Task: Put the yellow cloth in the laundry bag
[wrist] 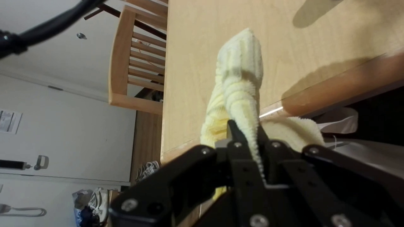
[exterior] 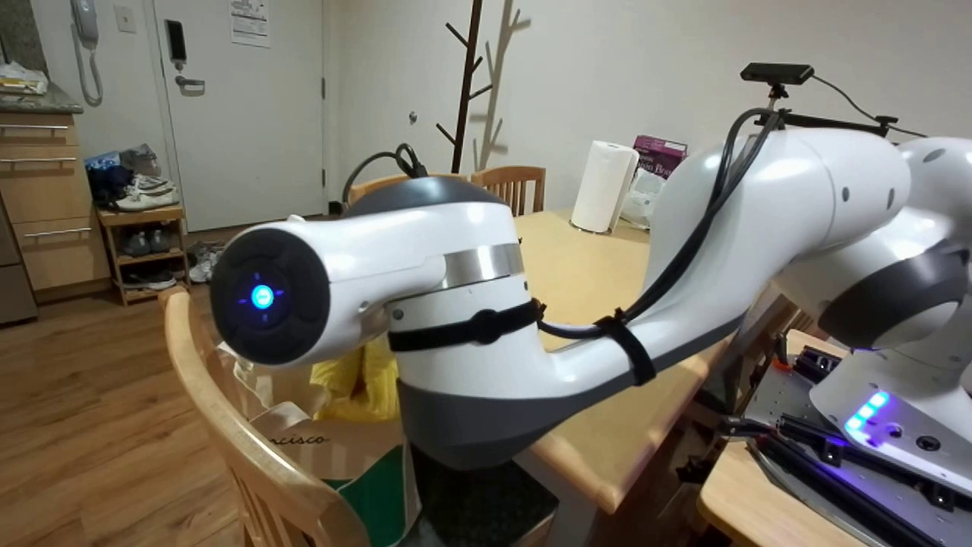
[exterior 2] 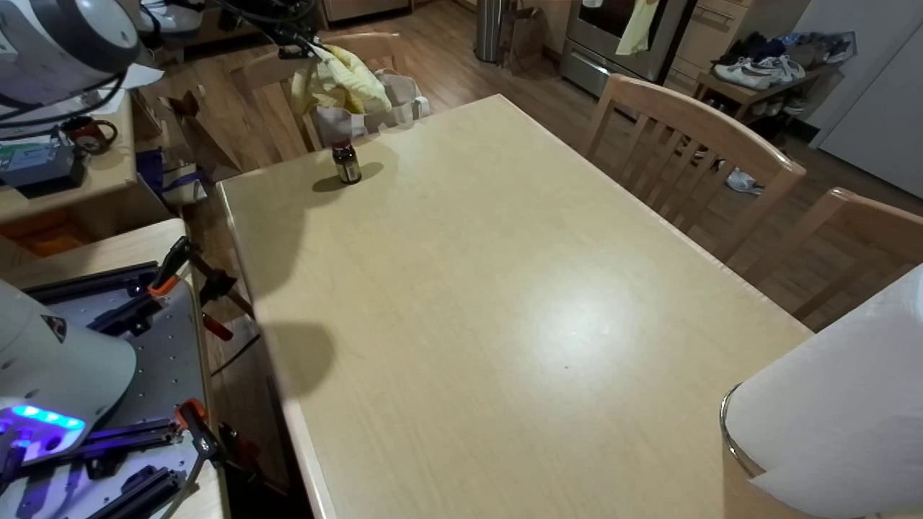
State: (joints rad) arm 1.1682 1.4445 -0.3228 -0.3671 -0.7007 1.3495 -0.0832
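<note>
In an exterior view, arm (exterior: 471,368) hides pt of yellow cloth (exterior: 357,384); wrist view's btm edge crops hand (wrist: 247,129)

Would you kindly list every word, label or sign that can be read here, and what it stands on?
"ncisco": on the beige-and-green bag; the word's start is out of sight.
"Bea": on the purple cardboard box; neighbouring letters are blurred.
White paper notice on the white door: too small to read.
Small dark bottle: label too small.
Round black disc: blue-lit marks too small.
</note>
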